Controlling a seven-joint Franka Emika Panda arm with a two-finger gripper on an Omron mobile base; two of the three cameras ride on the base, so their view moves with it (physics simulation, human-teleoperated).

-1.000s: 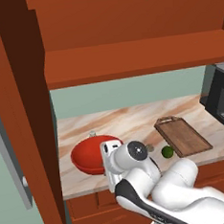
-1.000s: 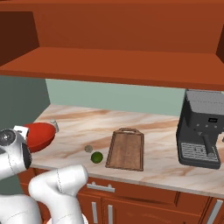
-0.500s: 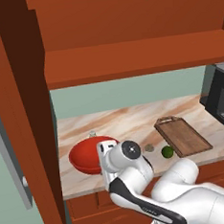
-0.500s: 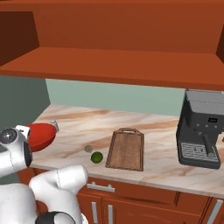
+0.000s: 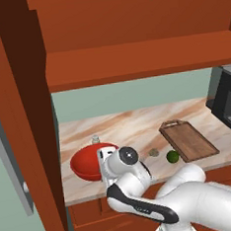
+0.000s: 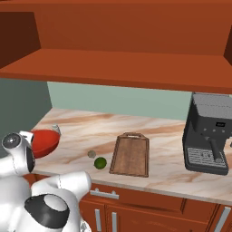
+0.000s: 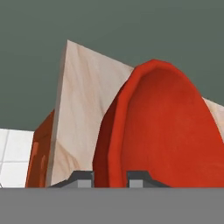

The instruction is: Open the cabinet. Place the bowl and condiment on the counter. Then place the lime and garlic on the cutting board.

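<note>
My gripper (image 7: 109,178) is shut on the near rim of the red bowl (image 7: 162,131), one fingertip on each side of the rim. The bowl (image 5: 89,162) sits low at the left end of the counter (image 5: 133,128); whether it rests on the marble I cannot tell. The condiment (image 5: 95,139) stands just behind the bowl. Garlic (image 5: 154,152) and lime (image 5: 172,156) lie on the counter left of the cutting board (image 5: 188,140). The cabinet (image 5: 132,61) above is open, and its door (image 5: 19,121) is swung out at the left.
A black coffee machine (image 6: 209,136) stands at the right end of the counter (image 6: 90,131). The cabinet's bottom shelf (image 6: 113,68) hangs over the work area. Lower wooden drawers (image 6: 136,208) run under the counter's front edge.
The hand and the bowl in it have edged slightly to the left and down; my arm's elbow has shifted with them. Lime, garlic and board lie where they were.
</note>
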